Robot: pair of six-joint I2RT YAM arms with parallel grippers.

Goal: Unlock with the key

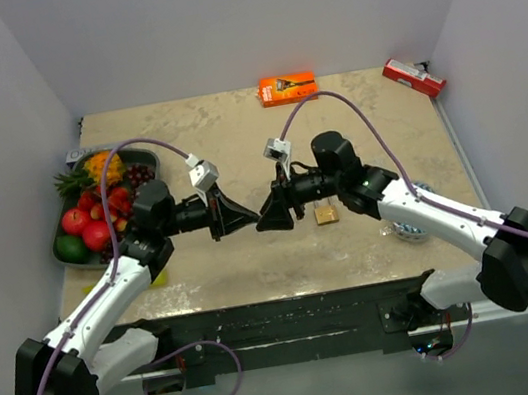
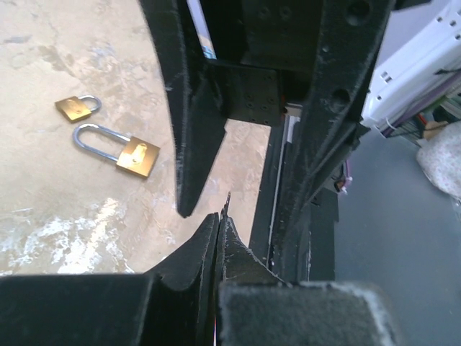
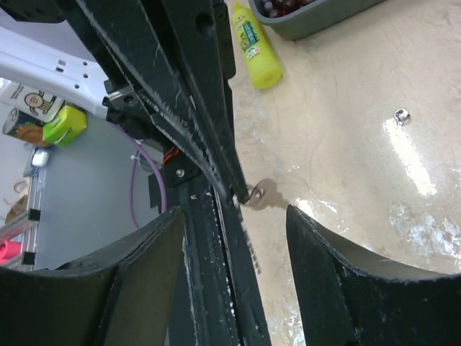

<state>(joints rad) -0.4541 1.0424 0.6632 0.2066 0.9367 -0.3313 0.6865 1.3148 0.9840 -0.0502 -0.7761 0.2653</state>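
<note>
My left claw [image 2: 220, 220] is pinched fully closed on the key [image 3: 263, 194], and that grip is the point of this whole pose. It holds the key by the edge of its round head, as far as I can make out from the right wrist view, so the blade sticks out past the fingertips, free to go into a keyhole.

My right claw [image 3: 230, 216] stands wide and holds nothing. Its two fingers straddle the tip of the left one, with the key in the gap between them. We meet tip to tip above the middle of the surface [image 1: 234, 142], which I judge to be a handover stance (one claw steadies the key while the other lets go or takes over).

The locks lie on the surface near the claws, off to the side: a larger padlock [image 2: 135, 155] flat with its shackle shut, and a smaller padlock [image 2: 75, 108] just beyond it, the two not touching. Neither is held. I judge the right claw is left free so it can take the key from the left.
</note>
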